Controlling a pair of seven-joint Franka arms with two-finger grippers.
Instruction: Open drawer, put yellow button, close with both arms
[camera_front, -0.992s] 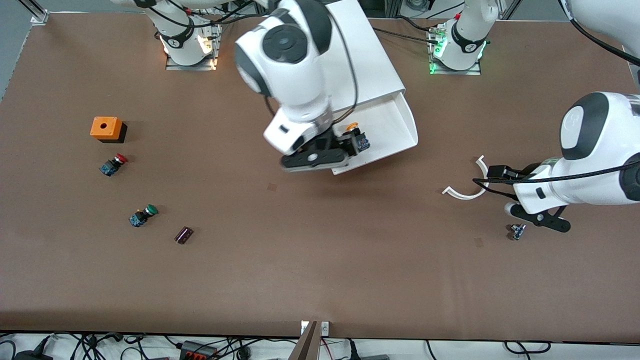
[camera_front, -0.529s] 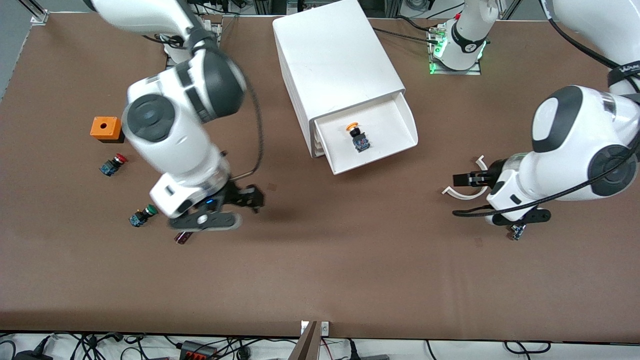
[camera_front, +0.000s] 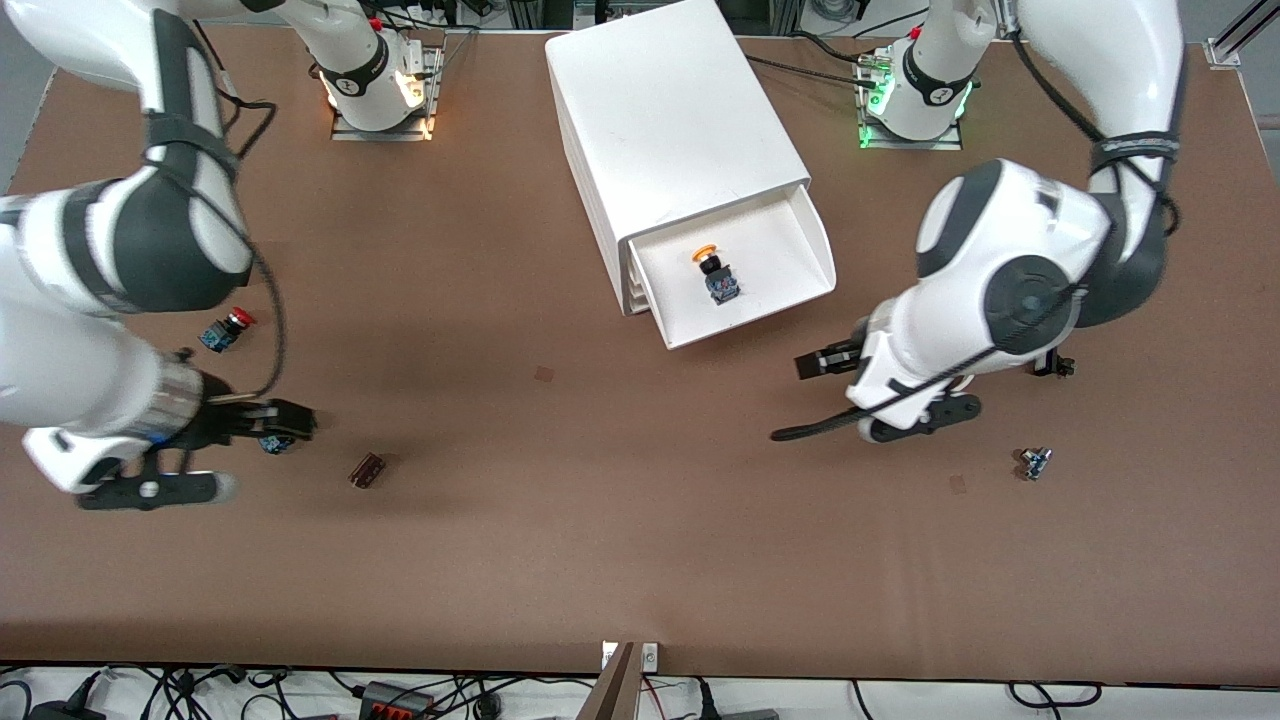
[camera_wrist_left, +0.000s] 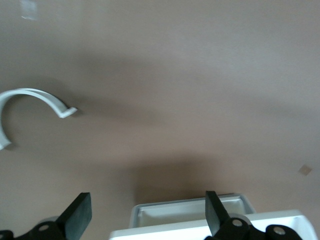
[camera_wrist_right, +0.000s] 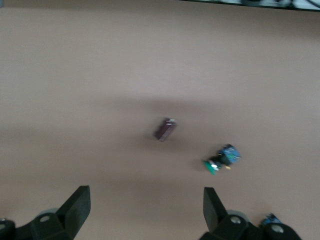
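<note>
The white cabinet (camera_front: 670, 110) stands in the middle of the table's robot side. Its top drawer (camera_front: 818, 250) is pulled out. The yellow button (camera_front: 712, 270) lies inside on the drawer floor, free of both grippers. My left gripper (camera_front: 822, 362) is open and empty over the table, beside the drawer's front corner toward the left arm's end. In the left wrist view my left gripper (camera_wrist_left: 145, 220) has that drawer corner (camera_wrist_left: 190, 210) between its spread fingers. My right gripper (camera_front: 290, 422) is open and empty over the green button, toward the right arm's end; it also shows open in the right wrist view (camera_wrist_right: 145, 210).
A red-capped button (camera_front: 228, 328) lies toward the right arm's end. The green-capped button (camera_wrist_right: 222, 159) and a small purple block (camera_front: 367, 469) lie near my right gripper. A white curved strip (camera_wrist_left: 30, 100) and a small blue part (camera_front: 1035, 462) lie toward the left arm's end.
My right gripper let go of the yellow button in the drawer and swung away toward the right arm's end. My left arm moved toward the drawer's front corner.
</note>
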